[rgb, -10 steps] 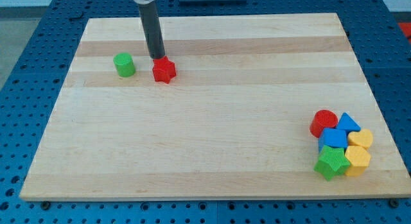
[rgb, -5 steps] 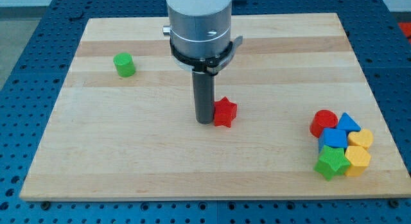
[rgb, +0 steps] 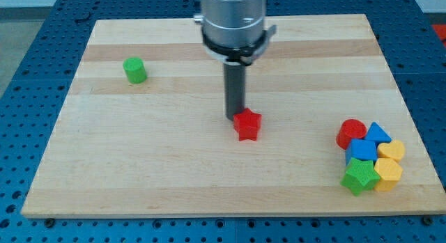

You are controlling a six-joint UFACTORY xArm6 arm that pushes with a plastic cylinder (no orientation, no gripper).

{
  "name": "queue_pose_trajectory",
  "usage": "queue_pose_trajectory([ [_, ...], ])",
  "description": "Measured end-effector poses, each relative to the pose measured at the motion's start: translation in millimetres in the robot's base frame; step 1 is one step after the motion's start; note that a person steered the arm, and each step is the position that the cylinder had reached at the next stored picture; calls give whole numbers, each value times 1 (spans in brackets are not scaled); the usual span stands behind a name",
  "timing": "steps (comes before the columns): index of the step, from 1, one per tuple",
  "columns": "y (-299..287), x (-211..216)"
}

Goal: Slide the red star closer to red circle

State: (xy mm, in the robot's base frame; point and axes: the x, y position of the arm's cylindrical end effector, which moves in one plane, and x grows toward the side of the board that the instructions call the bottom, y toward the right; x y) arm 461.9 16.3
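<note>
The wooden board [rgb: 209, 180] holds eight blocks: my tip [rgb: 235, 118] touches the lone red star [rgb: 247, 124]; no claw shows.

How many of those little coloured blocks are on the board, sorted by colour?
Red: 2, the red star beside my tip and the red circle.
Green: 2, the green cylinder and the green star.
Blue: 2, the blue triangle and the blue cube.
Yellow: 2, the yellow heart and the yellow hexagon.
Total: 8.

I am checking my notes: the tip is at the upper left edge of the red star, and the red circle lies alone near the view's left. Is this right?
Not quite. The camera view shows my tip at the red star's upper left edge, but the red circle sits at the view's right, touching the cluster of blocks. The block alone at the left is the green cylinder.
</note>
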Motion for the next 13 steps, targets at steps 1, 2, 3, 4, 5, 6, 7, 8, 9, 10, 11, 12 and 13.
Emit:
queue_pose_trajectory([
  [1, 35, 7],
  [2, 48, 17],
  [3, 15, 17],
  [4, -23, 21],
  [5, -35, 33],
  [6, -31, 47],
  [7, -4, 47],
  [8, 26, 47],
  [9, 59, 47],
  [10, 78, 47],
  [11, 70, 47],
  [12, 64, 55],
  [13, 70, 57],
])
